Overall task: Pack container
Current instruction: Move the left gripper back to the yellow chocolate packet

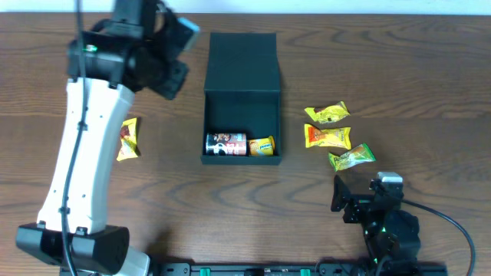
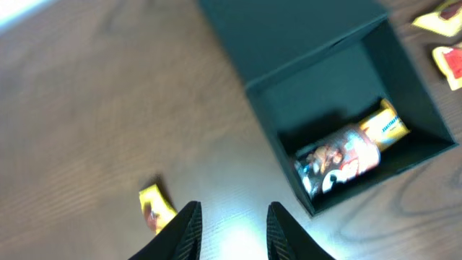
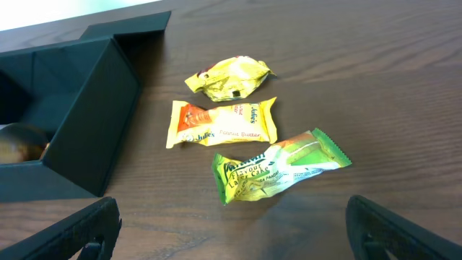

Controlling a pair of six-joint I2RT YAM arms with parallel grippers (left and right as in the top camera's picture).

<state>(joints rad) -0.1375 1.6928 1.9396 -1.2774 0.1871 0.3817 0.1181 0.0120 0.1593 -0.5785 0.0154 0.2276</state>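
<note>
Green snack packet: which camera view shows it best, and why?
The right wrist view: the green packet lies close, sharp and whole. Overhead shows the same packet small, though complete. The left wrist view does not include it.

Yellow packet (image 3: 229, 78), orange-yellow packet (image 3: 222, 123), green packet (image 3: 278, 165) beside dark container (image 3: 86, 123), fingers (image 3: 72, 235) wide apart

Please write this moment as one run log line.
left gripper: open, empty, over table | right gripper: open, near three packets | container: lid open, two snacks inside

Robot lab workstation, wood-grain table (image 1: 399, 69), white cabled robot arm (image 1: 84, 153)
</note>
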